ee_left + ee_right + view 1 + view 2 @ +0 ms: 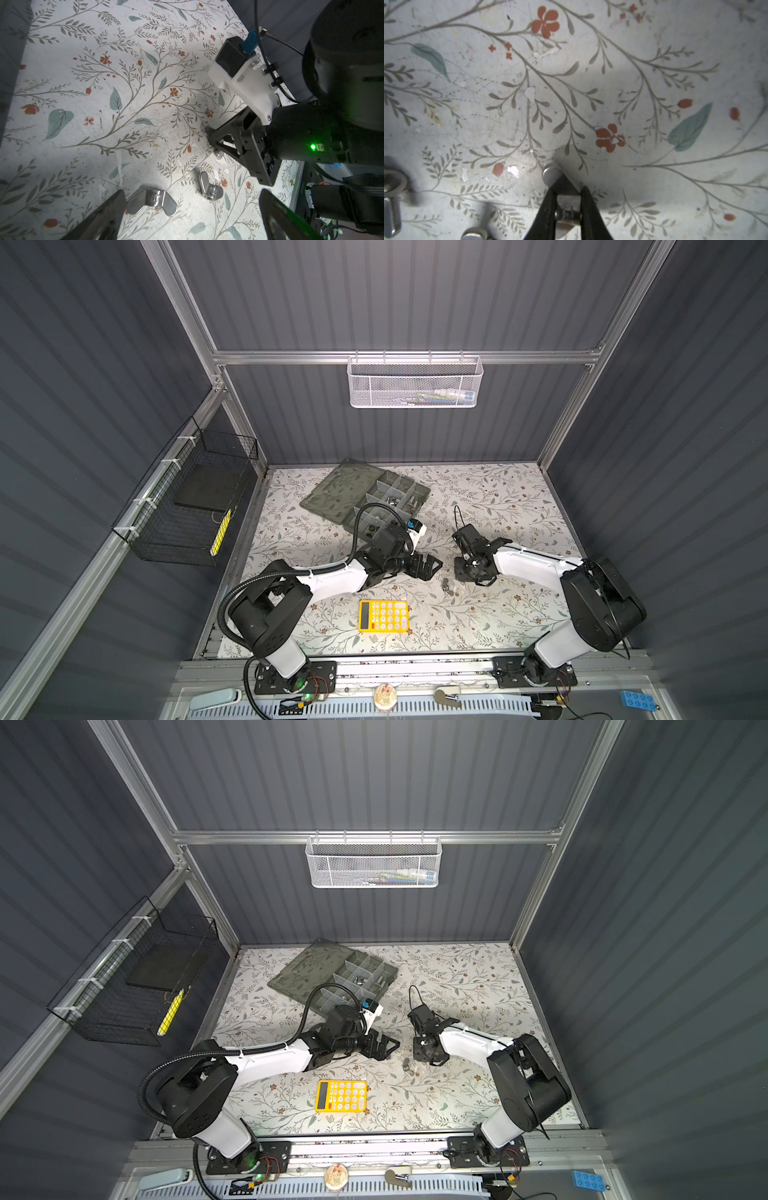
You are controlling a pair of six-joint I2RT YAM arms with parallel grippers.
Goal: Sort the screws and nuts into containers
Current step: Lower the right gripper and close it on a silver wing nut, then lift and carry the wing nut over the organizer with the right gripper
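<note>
The grey-green organiser box (409,489) (376,969) lies at the back with its lid open. Small silver pieces (391,501) sit in its containers, too small to name. No screws show clearly. My right gripper (569,191) (464,572) points down at the table and is shut on a silver wing nut (551,174). Two more wing nuts (151,200) (209,187) lie on the cloth beside it, only one of them seen in the top views (447,585) (409,1067). My left gripper (193,195) (426,567) hovers open over them, holding nothing.
A yellow calculator (383,616) (341,1096) lies near the front edge. A white mesh basket (415,383) hangs on the back rail and a black wire basket (187,506) on the left wall. The two grippers are close together at mid-table.
</note>
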